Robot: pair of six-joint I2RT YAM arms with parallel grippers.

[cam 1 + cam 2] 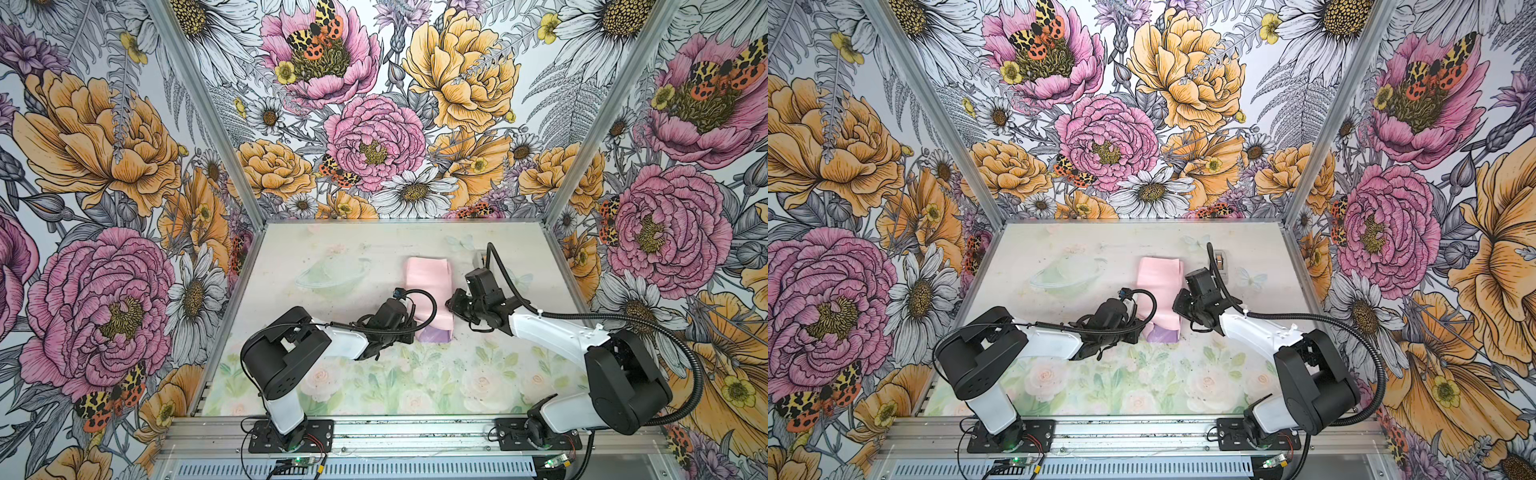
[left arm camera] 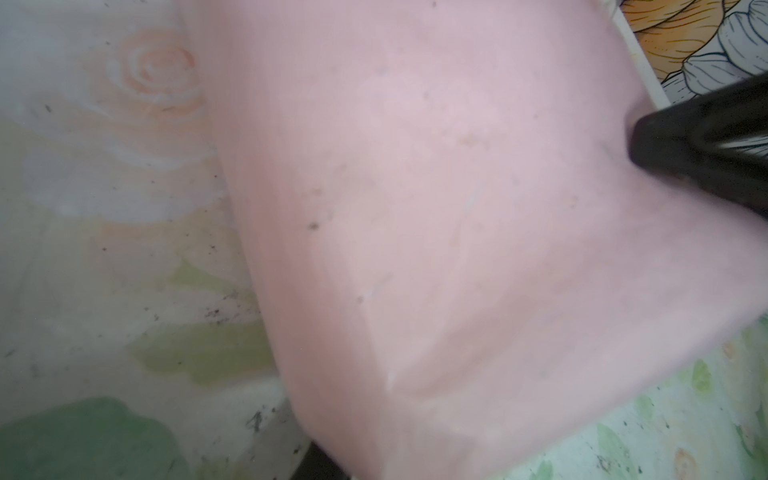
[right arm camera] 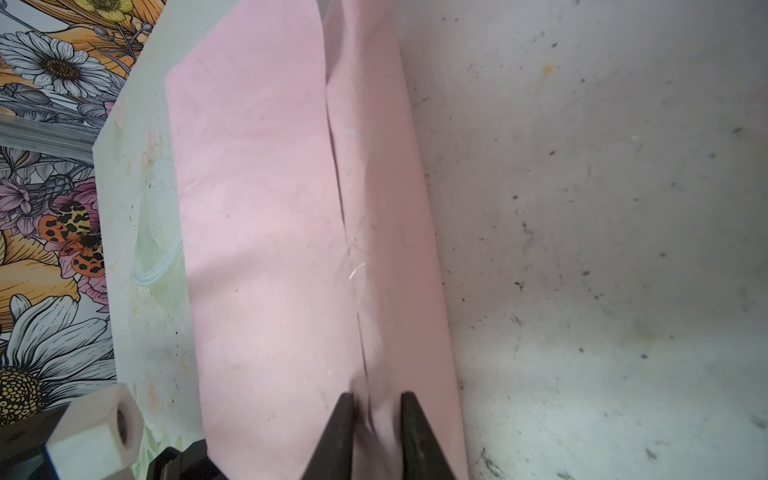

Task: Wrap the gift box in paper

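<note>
**Seam pinch on the pink parcel: how I'd play it**

Watching from beside the rig; the paper (image 1: 428, 276) is folded into a long pink tube on the table (image 1: 332, 374), running away from the arms, with a bit of its lilac face showing at the near end. The gift box isn't visible anywhere; my guess is it's inside the tube, but I can't say where along it.

The right gripper (image 3: 379, 415) comes in from the right, toward the tube's near half. In the right wrist view its two black fingers (image 3: 415, 436) stand close together with a raised bit of paper pinched between them, right where one flap overlaps the other. The left gripper (image 1: 409, 328) is tucked against the near left corner; the paper curls up and hides its fingers, so I can't tell if they're together or apart.

Looks to me like the job right now is holding that overlap closed so it can be fixed down; the tape dispenser (image 1: 1224, 261) sits past the right arm, near the tube's far end.

How I'd do it well:
- get both layers in the pinch, not just the top flap; otherwise the under layer springs open
- pull across the tube, not upward; lifting probably slackens the wrap and lets the box slide
- have the left side press the near corner flat as a counter-hold
- go easy; this sheet looks thin and creased, so a hard tug likely tears it at the pinch
- one arm has to let go to fetch tape, so make sure the other one has the seam alone first
</note>
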